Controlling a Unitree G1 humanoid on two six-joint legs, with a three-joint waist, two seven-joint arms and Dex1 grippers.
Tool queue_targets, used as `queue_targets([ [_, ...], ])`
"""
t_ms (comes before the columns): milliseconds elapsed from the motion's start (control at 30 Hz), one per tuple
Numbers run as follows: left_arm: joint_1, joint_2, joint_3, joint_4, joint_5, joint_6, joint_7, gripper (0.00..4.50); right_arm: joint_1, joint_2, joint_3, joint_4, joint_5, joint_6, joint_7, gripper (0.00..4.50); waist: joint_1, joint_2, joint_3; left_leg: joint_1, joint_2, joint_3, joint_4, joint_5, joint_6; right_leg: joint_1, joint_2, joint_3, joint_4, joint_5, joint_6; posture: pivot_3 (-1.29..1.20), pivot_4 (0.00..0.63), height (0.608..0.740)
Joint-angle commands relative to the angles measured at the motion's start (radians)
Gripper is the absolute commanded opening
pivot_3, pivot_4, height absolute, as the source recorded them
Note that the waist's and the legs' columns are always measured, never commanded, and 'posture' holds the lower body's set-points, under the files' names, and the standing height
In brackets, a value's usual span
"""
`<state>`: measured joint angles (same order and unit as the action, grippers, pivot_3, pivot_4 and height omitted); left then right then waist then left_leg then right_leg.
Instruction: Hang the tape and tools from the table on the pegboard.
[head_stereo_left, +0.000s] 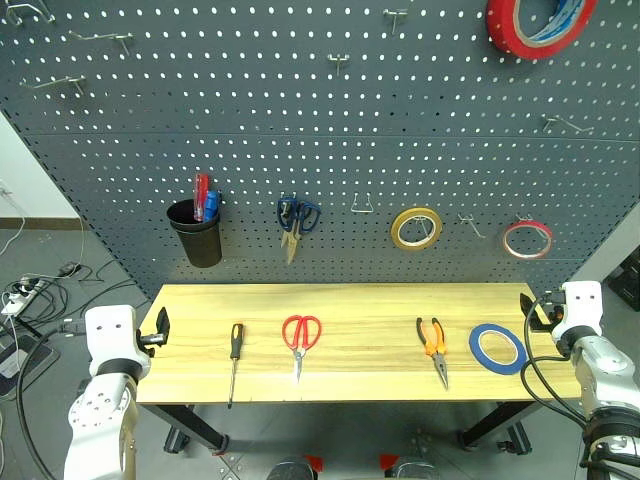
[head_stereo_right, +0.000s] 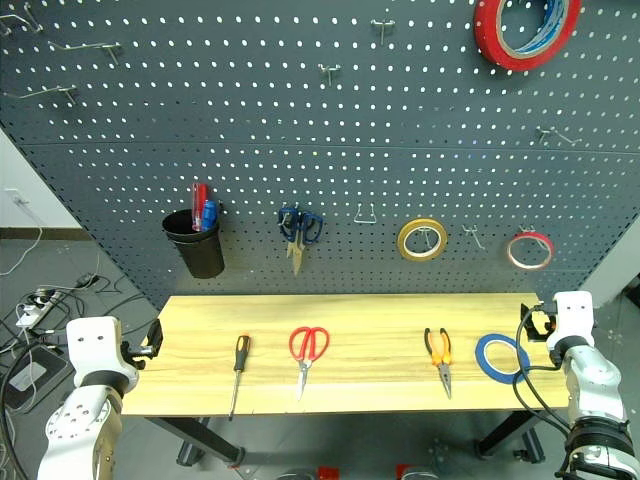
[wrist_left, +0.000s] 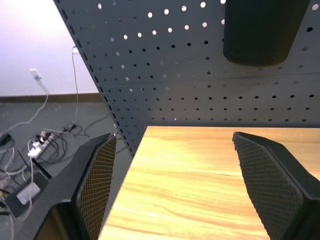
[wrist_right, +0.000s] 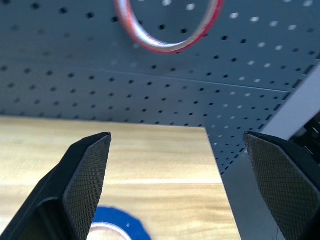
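four flat items on plank table, perforated grey pegboard

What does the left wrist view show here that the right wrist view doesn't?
Left wrist view: the bottom of the black cup on the pegboard, plus a power strip and cables on the floor past the table's end. Right wrist view: the blue tape lying on the table between the open fingers, and a red-rimmed roll hanging on the board above. Both: the grey pegboard, the wooden tabletop, and that arm's own two black fingers spread wide with nothing held.
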<state>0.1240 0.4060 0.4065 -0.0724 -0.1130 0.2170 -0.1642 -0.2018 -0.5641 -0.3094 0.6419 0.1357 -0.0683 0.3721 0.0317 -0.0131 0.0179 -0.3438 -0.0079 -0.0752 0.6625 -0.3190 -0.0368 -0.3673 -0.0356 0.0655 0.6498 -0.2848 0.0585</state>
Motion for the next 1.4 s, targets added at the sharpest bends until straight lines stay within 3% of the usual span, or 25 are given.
queue_targets([
  [33,-0.074,0.054,-0.086,-0.074,0.018,-0.005,-0.076,3.91,0.036,-0.029,0.008,-0.132,-0.007,0.065,0.005,4.5,0.0,0.0,0.0,0.0,0.0,0.0,0.0,0.0,0.0,0.0,0.0,0.0,0.0,0.0,0.0,0.08,0.0,0.74],
  [233,-0.167,0.11,-0.206,-0.138,-0.009,0.075,-0.212,3.91,0.172,-0.033,0.016,-0.408,0.026,0.341,0.015,4.5,-0.011,0.006,0.005,-0.001,0.0,0.001,0.0,0.0,0.0,-0.001,0.0,0.001,0.0,0.0,0.0,0.02,0.046,0.74],
  [300,-0.178,0.16,-0.287,-0.172,-0.017,0.079,-0.331,3.91,0.223,-0.033,0.036,-0.538,0.039,0.42,0.042,4.5,-0.018,0.011,0.014,-0.001,0.001,0.001,0.0,0.0,0.0,-0.001,0.001,0.002,0.0,0.0,0.0,0.0,0.072,0.74],
  [467,-0.229,0.208,-0.406,-0.248,-0.154,0.182,-0.564,3.91,0.292,-0.021,0.078,-0.773,0.081,0.621,0.076,4.5,-0.049,0.016,0.061,-0.001,0.001,0.003,0.001,0.0,0.0,-0.002,0.002,0.003,0.0,0.0,0.0,-0.06,0.144,0.74],
  [600,-0.303,0.217,-0.492,-0.204,-0.168,0.18,-0.674,3.91,0.252,-0.004,0.129,-0.809,0.082,0.738,0.054,4.5,-0.069,0.014,0.104,-0.002,0.002,0.001,0.001,0.0,0.001,-0.002,0.002,0.002,0.0,0.0,0.0,-0.09,0.181,0.74],
  [900,-0.429,0.177,-0.599,-0.096,-0.153,0.136,-0.788,3.91,0.051,0.021,0.259,-0.557,-0.004,0.743,0.03,4.5,-0.104,0.008,0.154,-0.009,0.002,0.001,0.001,0.0,0.001,-0.01,0.001,0.002,0.002,0.0,0.0,-0.09,0.199,0.74],
  [1000,-0.43,0.17,-0.629,-0.104,-0.137,0.118,-0.802,3.91,-0.019,-0.002,0.3,-0.421,-0.037,0.692,0.074,4.5,-0.114,0.007,0.155,-0.02,0.002,0.001,0.003,0.0,0.0,-0.021,0.0,0.002,0.005,0.0,0.001,-0.08,0.195,0.74],
  [1233,-0.415,0.151,-0.655,-0.114,-0.129,0.097,-0.807,3.91,-0.187,-0.033,0.403,-0.135,-0.089,0.648,0.23,4.5,-0.115,0.007,0.159,-0.019,0.001,0.001,0.008,0.001,0.001,-0.021,-0.001,0.002,0.012,0.0,0.001,-0.07,0.182,0.74],
  [1333,-0.42,0.138,-0.668,-0.108,-0.12,0.082,-0.806,3.98,-0.263,-0.041,0.446,0.0,-0.133,0.619,0.274,3.94,-0.116,0.007,0.159,-0.019,0.001,0.001,0.009,0.001,0.001,-0.021,-0.001,0.002,0.012,0.0,0.001,-0.07,0.171,0.74],
  [1400,-0.419,0.13,-0.669,-0.108,-0.118,0.074,-0.808,3.98,-0.298,-0.045,0.478,0.065,-0.168,0.584,0.289,3.32,-0.116,0.007,0.159,-0.02,0.001,0.001,0.011,0.001,0.001,-0.021,-0.001,0.002,0.012,0.0,0.001,-0.07,0.169,0.74],
])
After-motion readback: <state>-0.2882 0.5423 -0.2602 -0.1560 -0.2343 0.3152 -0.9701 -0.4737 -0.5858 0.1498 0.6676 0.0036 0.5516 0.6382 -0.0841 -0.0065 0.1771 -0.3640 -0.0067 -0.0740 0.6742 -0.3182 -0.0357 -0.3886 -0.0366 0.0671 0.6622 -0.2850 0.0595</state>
